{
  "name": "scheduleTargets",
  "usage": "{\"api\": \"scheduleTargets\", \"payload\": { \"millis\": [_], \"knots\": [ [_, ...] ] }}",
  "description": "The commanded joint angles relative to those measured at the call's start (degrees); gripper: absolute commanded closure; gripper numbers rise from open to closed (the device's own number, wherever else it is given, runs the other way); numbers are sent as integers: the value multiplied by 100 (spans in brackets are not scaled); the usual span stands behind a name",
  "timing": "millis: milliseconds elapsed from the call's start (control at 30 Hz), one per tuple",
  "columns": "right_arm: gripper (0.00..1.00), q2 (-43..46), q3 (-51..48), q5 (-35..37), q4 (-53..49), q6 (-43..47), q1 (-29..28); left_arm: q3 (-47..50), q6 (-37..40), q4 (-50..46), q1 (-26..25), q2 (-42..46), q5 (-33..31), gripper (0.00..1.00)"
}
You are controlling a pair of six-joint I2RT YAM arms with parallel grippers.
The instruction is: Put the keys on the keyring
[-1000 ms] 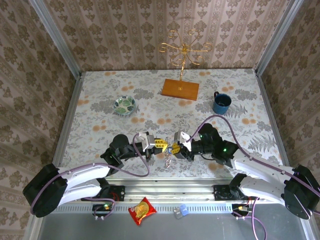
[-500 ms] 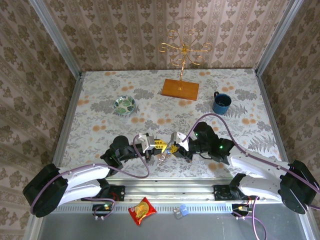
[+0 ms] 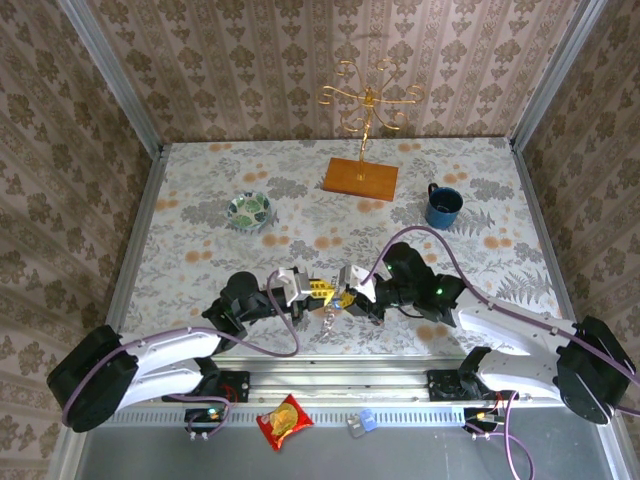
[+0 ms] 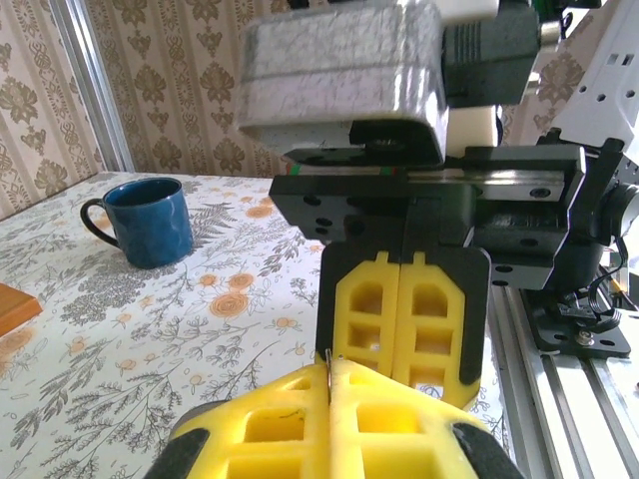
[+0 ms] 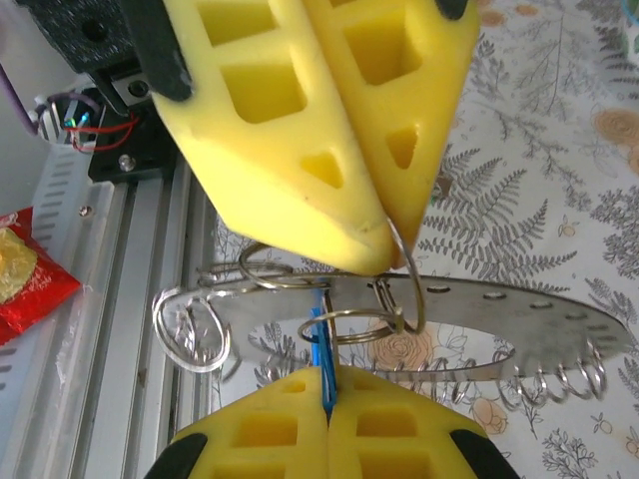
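Keyring [image 3: 328,318] hangs between the two grippers, well apart from the blue mug [image 3: 443,206], lower in the top view and to the mug's left. Since a second ago it has shifted slightly further from the mug, as the right gripper [image 3: 349,296] has slid in toward the left gripper [image 3: 318,290] and its jaws have gone from slightly parted to closed. From the left wrist, the left gripper [image 4: 329,374] has its yellow fingers pressed together on a thin wire. The right gripper [image 4: 399,364] sits just behind it, also closed, and the mug [image 4: 150,220] stands far off to the side. From the right wrist, the left gripper [image 5: 384,254] pinches a wire loop of the keyring [image 5: 479,304]. The right gripper [image 5: 326,384] is clamped on a thin blue sliver, apparently the blue key [image 5: 319,344], whose top overlaps the keyring's flat metal.
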State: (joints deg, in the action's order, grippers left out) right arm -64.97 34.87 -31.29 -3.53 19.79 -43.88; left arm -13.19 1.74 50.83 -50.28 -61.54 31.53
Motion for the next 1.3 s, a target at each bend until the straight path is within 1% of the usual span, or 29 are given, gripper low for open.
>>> {"api": "scheduleTargets", "payload": {
  "millis": [0, 167, 200, 267, 300, 333, 433, 533, 600, 733, 1000, 1267],
  "knots": [
    [100, -176, 155, 125, -372, 192, -86, -34, 99, 602, -39, -116, -33, 100],
    [99, -18, 138, 209, -403, 170, -88, -7, 99, 726, -46, -235, -50, 100],
    [94, 40, 113, 268, -411, 145, -82, 9, 99, 739, -44, -244, -66, 100],
    [78, 175, 46, 403, -373, 26, -64, 51, 99, 761, -50, -248, -95, 100],
    [73, 273, -12, 434, -345, -49, -44, 81, 83, 783, -44, -245, -107, 100],
    [71, 373, -71, 439, -290, -129, -6, 95, 87, 788, -51, -253, -123, 100],
    [67, 690, -293, 387, 14, -457, 110, 139, 68, 859, -56, -286, -126, 100],
    [67, 933, -521, 280, 487, -847, 206, 186, 30, 1050, -56, -395, -130, 100],
    [68, 1050, -714, 259, 1012, -1182, 259, 194, 3, 1174, -67, -463, -116, 100],
    [70, 1012, -850, 246, 1649, -1550, 266, 212, -56, 1416, -92, -647, -94, 100],
    [70, 769, -885, 340, 2056, -1664, 277, 229, -131, 1854, -148, -969, -75, 100],
    [75, 606, -895, 411, 2074, -1597, 274, 212, -205, 2054, -152, -1121, 9, 100]
  ]
}}
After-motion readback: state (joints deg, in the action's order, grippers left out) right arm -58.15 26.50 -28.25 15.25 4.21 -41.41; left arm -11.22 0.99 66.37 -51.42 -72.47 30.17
